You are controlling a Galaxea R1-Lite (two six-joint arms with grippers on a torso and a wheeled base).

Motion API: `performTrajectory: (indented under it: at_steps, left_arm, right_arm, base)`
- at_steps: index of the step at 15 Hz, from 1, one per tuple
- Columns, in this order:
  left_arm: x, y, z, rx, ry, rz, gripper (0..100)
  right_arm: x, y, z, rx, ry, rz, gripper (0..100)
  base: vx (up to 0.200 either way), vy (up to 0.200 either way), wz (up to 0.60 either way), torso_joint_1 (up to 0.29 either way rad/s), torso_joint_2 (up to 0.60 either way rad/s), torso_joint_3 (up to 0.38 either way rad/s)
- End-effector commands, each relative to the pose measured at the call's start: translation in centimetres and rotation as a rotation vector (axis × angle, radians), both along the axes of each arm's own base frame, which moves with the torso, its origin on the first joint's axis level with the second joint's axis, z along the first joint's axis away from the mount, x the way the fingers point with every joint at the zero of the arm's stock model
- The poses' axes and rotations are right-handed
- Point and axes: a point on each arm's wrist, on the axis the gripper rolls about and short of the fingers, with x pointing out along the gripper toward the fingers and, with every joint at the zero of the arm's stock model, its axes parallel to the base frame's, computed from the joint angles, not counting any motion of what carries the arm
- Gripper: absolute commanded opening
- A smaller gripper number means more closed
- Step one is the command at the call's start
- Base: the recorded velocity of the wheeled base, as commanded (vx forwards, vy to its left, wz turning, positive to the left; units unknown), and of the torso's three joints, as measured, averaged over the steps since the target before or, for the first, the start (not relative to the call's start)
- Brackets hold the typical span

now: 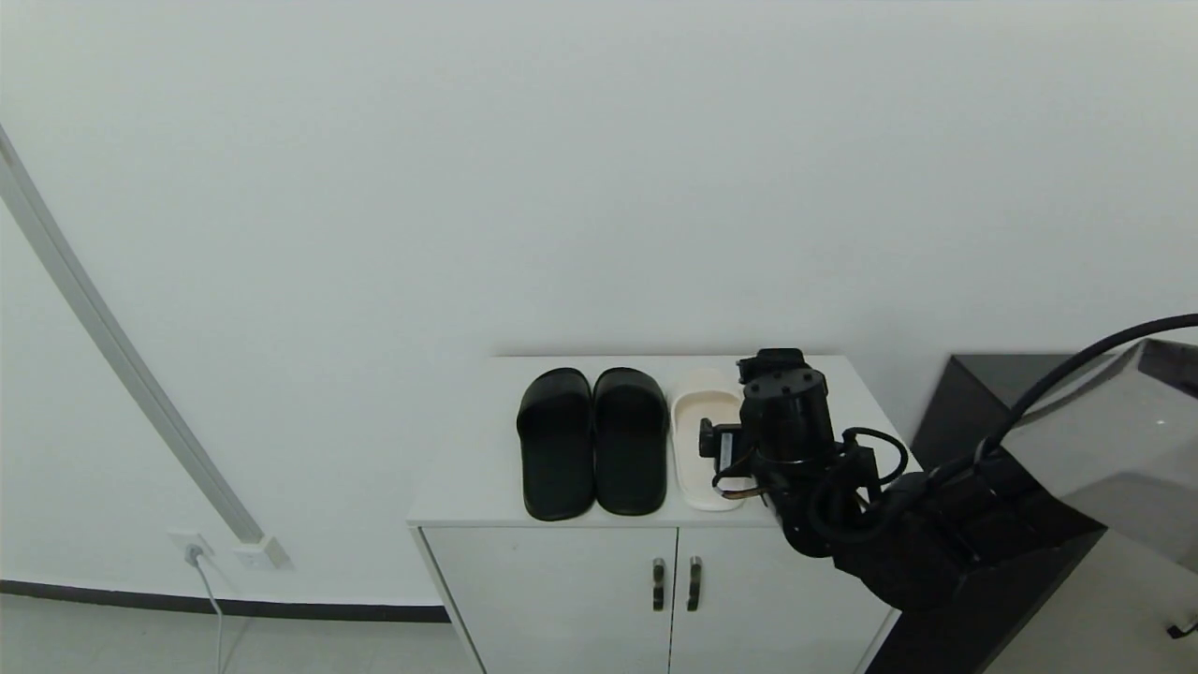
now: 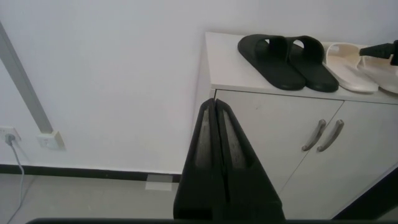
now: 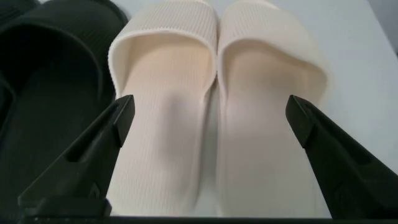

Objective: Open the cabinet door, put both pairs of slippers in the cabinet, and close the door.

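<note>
White cabinet (image 1: 552,599) stands against the wall with both doors shut, so the opening step is not yet done, and both pairs lie on its top. The black slippers (image 1: 592,440) sit side by side toward the robot's left. The cream slippers (image 1: 700,440) lie just beside them, toward the right.

The right tool (image 3: 210,112) hangs over the cream pair with its jaws spread wide, one finger outside each slipper, holding nothing. I judge the step in hand to be a grasp of the cream pair, even though the doors are shut. The next move calls for lowering the jaws round both slippers and pressing them together, or else turning first to a door.

The left tool (image 2: 215,104) is held back in front of the cabinet, toward its left side, its fingers pressed together and empty. The two handles (image 1: 658,583) sit close together where the doors meet, below the right tool.
</note>
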Motion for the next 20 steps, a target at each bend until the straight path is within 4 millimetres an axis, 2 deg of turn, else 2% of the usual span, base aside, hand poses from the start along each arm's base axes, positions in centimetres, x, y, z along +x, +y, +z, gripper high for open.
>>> performTrajectory:
  at_steps: [1, 5, 9, 15, 16, 20]
  left_arm:
    - [0.0, 0.0, 0.0, 0.000, 0.000, 0.001, 0]
    - [0.0, 0.0, 0.0, -0.002, 0.000, 0.001, 0]
    - [0.0, 0.0, 0.0, -0.002, 0.000, 0.001, 0]
    - [0.0, 0.0, 0.0, -0.002, 0.000, 0.001, 0]
    - [0.0, 0.0, 0.0, -0.002, 0.000, 0.001, 0]
    - [0.0, 0.0, 0.0, -0.002, 0.000, 0.001, 0]
  right_arm:
    - [2.0, 0.3, -1.9, -0.013, 0.017, -0.025, 100]
    - [3.4, 0.4, -2.3, 0.012, 0.022, 0.022, 100]
    - [6.0, -0.4, -2.4, 0.033, -0.002, 0.000, 100]
    - [7.2, -0.5, -2.3, 0.014, -0.016, 0.045, 100]
    - [7.3, -0.6, -2.2, 0.016, -0.021, 0.045, 0]
    - [7.3, -0.7, -2.3, 0.013, -0.017, 0.042, 0]
  base:
    - [0.000, 0.000, 0.00, 0.000, 0.00, 0.000]
    - [0.000, 0.000, 0.00, 0.000, 0.00, 0.000]
    - [0.000, 0.000, 0.00, 0.000, 0.00, 0.000]
    - [0.000, 0.000, 0.00, 0.000, 0.00, 0.000]
    - [0.000, 0.000, 0.00, 0.000, 0.00, 0.000]
    - [0.000, 0.000, 0.00, 0.000, 0.00, 0.000]
